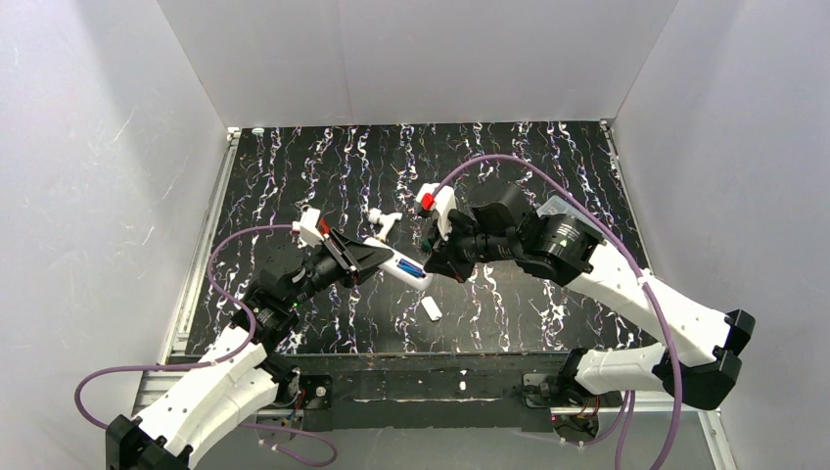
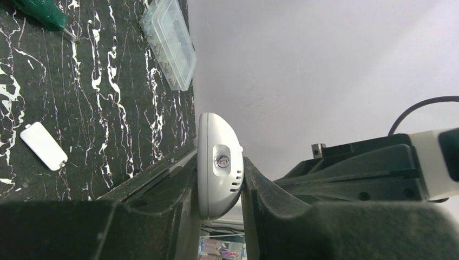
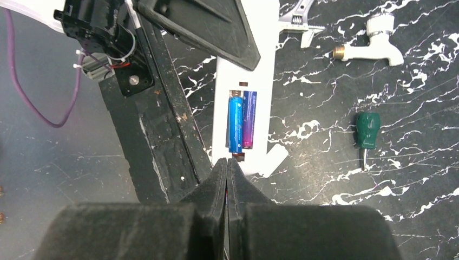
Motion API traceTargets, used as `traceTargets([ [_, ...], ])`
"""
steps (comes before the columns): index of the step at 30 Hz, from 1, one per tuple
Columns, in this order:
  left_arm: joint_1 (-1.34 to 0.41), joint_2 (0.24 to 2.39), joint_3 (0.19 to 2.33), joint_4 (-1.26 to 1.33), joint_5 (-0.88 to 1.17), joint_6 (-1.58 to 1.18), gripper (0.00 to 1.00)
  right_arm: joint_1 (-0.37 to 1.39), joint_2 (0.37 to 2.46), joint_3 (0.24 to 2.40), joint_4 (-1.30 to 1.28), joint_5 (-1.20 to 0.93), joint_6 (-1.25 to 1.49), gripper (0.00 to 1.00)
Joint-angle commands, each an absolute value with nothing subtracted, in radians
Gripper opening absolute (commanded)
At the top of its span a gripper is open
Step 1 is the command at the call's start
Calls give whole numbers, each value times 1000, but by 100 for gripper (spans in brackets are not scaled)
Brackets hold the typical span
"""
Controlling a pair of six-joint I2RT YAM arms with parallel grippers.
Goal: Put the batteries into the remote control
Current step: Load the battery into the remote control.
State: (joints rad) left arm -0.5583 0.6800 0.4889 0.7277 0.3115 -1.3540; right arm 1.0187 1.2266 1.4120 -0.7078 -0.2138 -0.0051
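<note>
The left gripper (image 2: 219,187) pinches the remote (image 3: 223,76) by one end, seemingly presenting its open back to the right gripper (image 3: 227,173), fingers pressed together and empty. Both batteries (image 3: 241,119) sit side by side just ahead of those fingertips.

My top camera hangs above and behind both arm bases, looking down from far off on the black, white-veined tabletop (image 1: 294,176). My left wrist camera sits close behind the left gripper (image 2: 219,158), facing along its jaws at the end of the slim white plastic remote control (image 2: 214,184) between them. My right wrist camera looks steeply down past the right gripper (image 3: 226,161), also close. Both wrist views share that remote and, off to one side of the jaws, the green-handled screwdriver (image 2: 43,13).
</note>
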Motion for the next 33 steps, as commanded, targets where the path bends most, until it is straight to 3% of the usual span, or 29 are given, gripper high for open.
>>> traceTargets([
  [1, -557, 679, 541, 807, 341, -1358, 0, 1005, 1202, 1366, -687, -200, -8, 4],
  [33, -557, 681, 541, 810, 344, -1359, 0, 977, 1268, 1377, -652, -283, 23, 3],
])
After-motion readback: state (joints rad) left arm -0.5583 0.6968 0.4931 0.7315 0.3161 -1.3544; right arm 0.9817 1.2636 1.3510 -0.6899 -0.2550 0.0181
